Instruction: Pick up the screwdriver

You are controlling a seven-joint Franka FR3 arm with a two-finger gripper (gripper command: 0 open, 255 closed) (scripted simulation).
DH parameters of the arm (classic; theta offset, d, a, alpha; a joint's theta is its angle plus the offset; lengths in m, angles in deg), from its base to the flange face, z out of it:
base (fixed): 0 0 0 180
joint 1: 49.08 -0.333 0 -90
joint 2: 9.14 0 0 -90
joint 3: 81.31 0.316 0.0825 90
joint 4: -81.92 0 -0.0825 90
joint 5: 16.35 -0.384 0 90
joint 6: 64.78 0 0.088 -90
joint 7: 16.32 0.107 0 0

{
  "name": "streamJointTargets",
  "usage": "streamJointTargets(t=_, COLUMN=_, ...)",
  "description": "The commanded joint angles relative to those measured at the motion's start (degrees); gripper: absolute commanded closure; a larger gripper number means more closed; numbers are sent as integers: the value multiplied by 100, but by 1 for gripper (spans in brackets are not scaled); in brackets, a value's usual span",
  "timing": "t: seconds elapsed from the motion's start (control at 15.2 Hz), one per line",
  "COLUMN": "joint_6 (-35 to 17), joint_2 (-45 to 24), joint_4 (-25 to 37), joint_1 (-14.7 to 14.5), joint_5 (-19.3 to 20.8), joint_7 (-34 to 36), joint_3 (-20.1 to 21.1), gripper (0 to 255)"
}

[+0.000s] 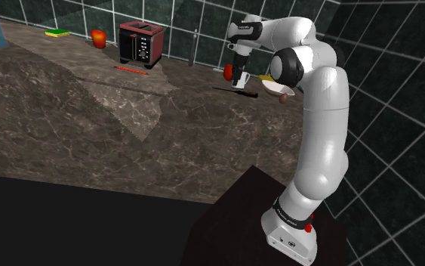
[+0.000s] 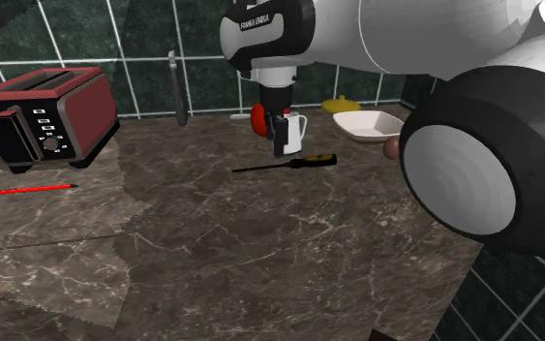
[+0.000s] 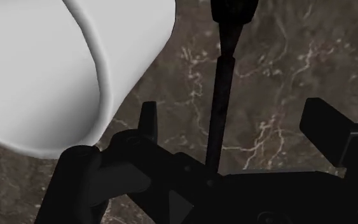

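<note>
The gripper (image 3: 232,114) is held open just above the dark marbled countertop (image 2: 260,252), its fingers (image 3: 147,118) set wide apart. The black screwdriver (image 3: 222,83) is seen lying flat on the countertop between them, its thin shaft untouched by either finger. A white mug (image 2: 297,126) is placed just behind the gripper, a white dish (image 2: 367,124) beside it. A red toaster (image 2: 47,116) is stood well apart.

Kitchen. Marbled counter (image 1: 127,113) under the jaws, dark tiled wall (image 1: 75,15) beyond them. Red toaster (image 1: 141,43) well away from the jaws, yellow-green sponge (image 1: 56,32) farther still. White mug (image 2: 297,124) just behind the jaws, white bowl (image 2: 367,124) near.
</note>
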Motion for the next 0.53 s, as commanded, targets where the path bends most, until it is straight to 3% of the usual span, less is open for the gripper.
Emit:
streamJointTargets(t=0.0, joint_6=-71, joint_2=-186, joint_4=-230, joint_1=47, joint_5=6, joint_7=-37, joint_3=4, gripper=0)
streamJointTargets(t=0.33, joint_6=-330, joint_2=-210, joint_4=-460, joint_1=55, joint_5=4, joint_7=-47, joint_3=69, gripper=0)
streamJointTargets(t=0.4, joint_6=-304, joint_2=-232, joint_4=-413, joint_1=76, joint_5=-4, joint_7=-55, joint_3=70, gripper=255)
streamJointTargets(t=0.46, joint_6=-303, joint_2=-234, joint_4=-410, joint_1=74, joint_5=-4, joint_7=-51, joint_3=71, gripper=255)
